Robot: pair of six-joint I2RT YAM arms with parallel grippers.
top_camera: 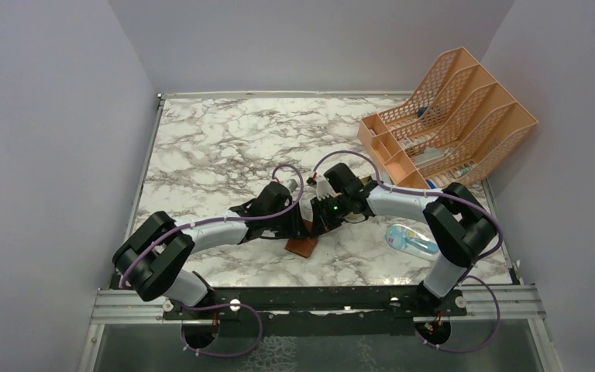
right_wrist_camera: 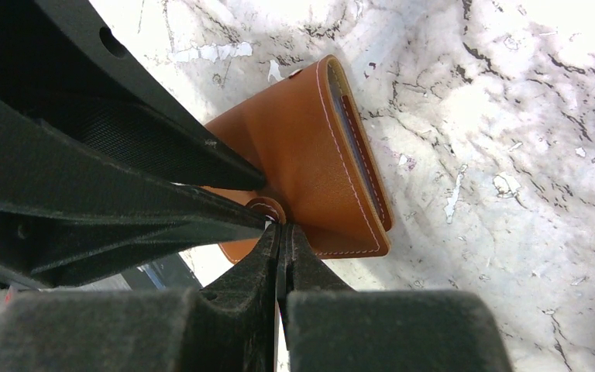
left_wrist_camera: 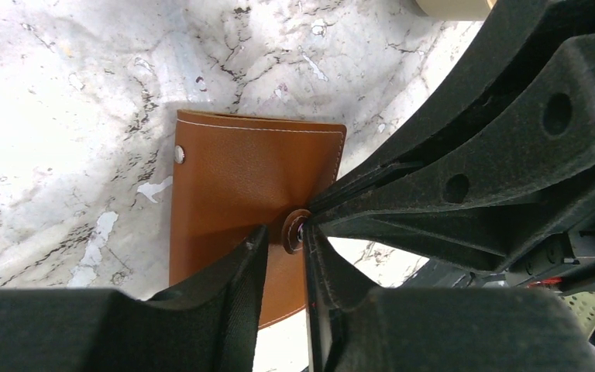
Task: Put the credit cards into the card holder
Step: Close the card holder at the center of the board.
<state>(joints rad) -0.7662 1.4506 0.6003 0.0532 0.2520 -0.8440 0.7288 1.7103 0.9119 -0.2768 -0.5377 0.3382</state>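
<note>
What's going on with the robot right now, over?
Right fingers shut on card holder flap. Left fingers straddle its snap stud, grip unclear. Both crowd one spot.

From above, you see only a brown corner of the card holder; the left gripper and right gripper cover the rest. You cannot tell whether credit cards sit inside. The file rack's contents are too small.
</note>
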